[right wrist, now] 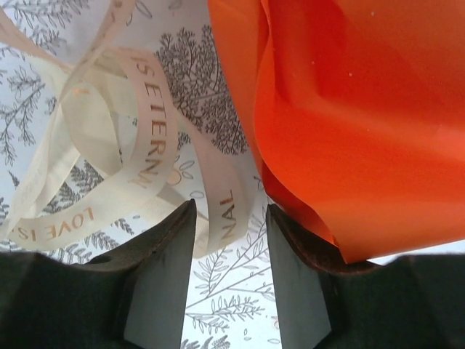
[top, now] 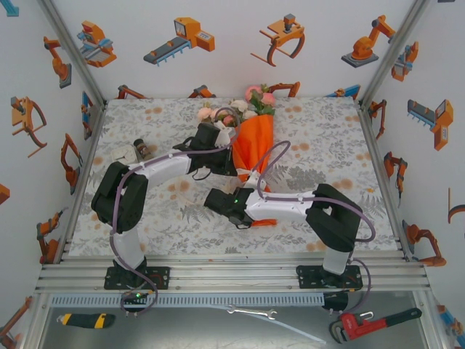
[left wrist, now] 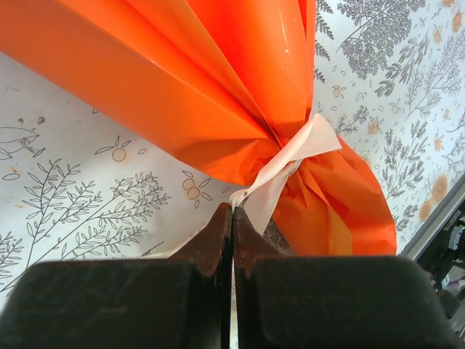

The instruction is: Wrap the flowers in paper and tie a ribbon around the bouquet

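we see our left tool (left wrist: 232,212) pinched shut on the ribbon (left wrist: 294,153); our right tool (right wrist: 230,211) stands half open, ribbon between its fingers, paper (right wrist: 349,109) just right.

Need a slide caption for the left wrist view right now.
Left hand shut on a ribbon tail, the ribbon cinched around the waist of the orange paper on the printed tablecloth.

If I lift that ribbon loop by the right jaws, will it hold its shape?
Probably not: the ribbon lies in loose, curling loops, so it looks floppy and light. It puckers the paper at the waist, so tugging may drag that along.
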`<action>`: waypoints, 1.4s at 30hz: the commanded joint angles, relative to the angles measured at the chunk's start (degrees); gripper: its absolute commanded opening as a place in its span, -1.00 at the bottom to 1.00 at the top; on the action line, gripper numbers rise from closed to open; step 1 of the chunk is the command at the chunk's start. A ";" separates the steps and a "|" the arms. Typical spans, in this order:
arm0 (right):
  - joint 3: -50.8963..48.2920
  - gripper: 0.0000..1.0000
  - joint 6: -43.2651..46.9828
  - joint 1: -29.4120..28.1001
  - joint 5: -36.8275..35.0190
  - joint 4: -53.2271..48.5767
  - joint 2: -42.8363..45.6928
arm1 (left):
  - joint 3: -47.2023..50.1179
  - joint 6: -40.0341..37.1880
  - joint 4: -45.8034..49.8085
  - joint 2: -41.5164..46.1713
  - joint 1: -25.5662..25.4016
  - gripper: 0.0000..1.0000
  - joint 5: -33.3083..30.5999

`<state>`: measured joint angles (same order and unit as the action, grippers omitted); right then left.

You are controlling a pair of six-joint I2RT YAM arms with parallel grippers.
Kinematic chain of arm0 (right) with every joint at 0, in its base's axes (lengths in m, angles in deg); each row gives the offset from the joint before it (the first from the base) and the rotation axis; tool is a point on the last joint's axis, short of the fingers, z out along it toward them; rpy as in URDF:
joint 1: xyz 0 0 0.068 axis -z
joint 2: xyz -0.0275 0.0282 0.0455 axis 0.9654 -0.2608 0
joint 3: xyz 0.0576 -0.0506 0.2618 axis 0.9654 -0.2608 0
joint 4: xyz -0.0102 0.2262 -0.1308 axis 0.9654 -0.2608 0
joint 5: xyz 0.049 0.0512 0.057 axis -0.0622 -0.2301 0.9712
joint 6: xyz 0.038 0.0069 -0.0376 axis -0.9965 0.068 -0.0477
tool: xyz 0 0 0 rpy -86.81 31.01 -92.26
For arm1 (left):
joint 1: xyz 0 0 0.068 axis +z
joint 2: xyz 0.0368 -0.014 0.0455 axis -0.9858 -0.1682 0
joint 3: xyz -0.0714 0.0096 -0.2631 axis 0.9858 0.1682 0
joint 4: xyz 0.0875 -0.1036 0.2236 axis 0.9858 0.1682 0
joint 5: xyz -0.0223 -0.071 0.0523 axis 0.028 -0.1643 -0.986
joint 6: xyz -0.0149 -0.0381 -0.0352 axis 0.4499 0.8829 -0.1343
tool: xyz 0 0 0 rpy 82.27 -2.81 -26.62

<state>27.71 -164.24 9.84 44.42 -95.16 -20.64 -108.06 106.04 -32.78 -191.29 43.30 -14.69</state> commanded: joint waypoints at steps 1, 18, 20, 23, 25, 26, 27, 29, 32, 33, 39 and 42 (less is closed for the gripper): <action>-1.63 -0.19 3.63 1.11 -4.92 1.14 0.28 | 0.18 0.24 -0.72 1.20 0.45 -0.85 1.25; -1.97 -1.00 28.47 -0.12 -1.32 4.09 8.81 | -0.90 0.37 -0.06 1.52 0.39 -0.85 4.18; -3.61 -1.00 39.73 -0.18 0.31 9.83 11.18 | -0.95 0.41 0.04 1.80 0.39 -0.85 4.49; -6.25 -1.00 50.19 0.19 -1.91 14.93 14.05 | -0.86 0.50 0.00 2.38 0.40 -0.85 5.47; -6.75 -1.00 58.33 0.58 -2.78 16.88 15.68 | -0.79 0.44 0.20 3.06 0.39 -0.85 6.24; -7.68 -1.00 63.56 0.92 -2.97 19.03 16.39 | -0.70 0.59 0.26 3.38 0.38 -0.85 6.61; -8.64 -1.00 67.10 1.51 -3.05 20.60 16.82 | -0.61 0.67 0.22 3.70 0.39 -0.85 6.90; -9.55 -1.00 72.32 4.60 -1.09 21.52 17.53 | -0.52 0.77 0.17 4.33 0.38 -0.85 7.84; -13.66 -1.00 80.15 8.07 2.50 29.58 19.96 | -0.13 1.03 0.13 5.13 0.39 -0.85 8.28; -15.81 -1.00 82.71 8.52 2.70 33.43 21.06 | -0.10 1.12 -0.02 5.35 0.45 -0.85 8.28; -29.27 -1.00 91.72 14.25 13.51 57.09 26.88 | 0.88 2.97 -1.95 5.69 0.38 -0.84 9.74; -30.94 -1.00 94.43 16.91 16.78 60.15 26.85 | 0.80 3.58 -2.49 5.60 0.43 -0.84 10.62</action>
<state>-2.04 -76.11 25.14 55.91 -45.91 5.50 -107.88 108.14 -33.79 -187.53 43.30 -6.41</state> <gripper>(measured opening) 0.003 0.080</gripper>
